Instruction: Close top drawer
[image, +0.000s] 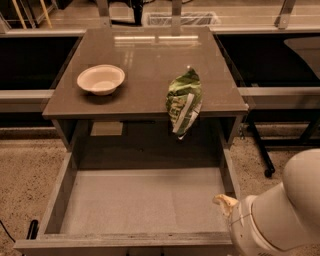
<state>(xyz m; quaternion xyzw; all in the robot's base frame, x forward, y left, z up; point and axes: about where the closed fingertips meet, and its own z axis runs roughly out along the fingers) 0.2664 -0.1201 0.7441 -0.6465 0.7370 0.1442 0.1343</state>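
Nothing here is showing words or numbers that can be read. The green bag (184, 102) on the counter (150, 60) is carrying white marks (no letters I can tell). The gripper (225, 202) is hanging by the right wall of the top drawer (140, 200).

Grey-floored top drawer (145, 200), green-white bag (184, 100) (cream tool (225, 202) lower right)

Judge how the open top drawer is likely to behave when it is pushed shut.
The top drawer shows only a bare floor, so it probably slides lightly. It looks wide and rigid, so a push from the gripper, which is near its right front corner, might skew it rather than bend it.
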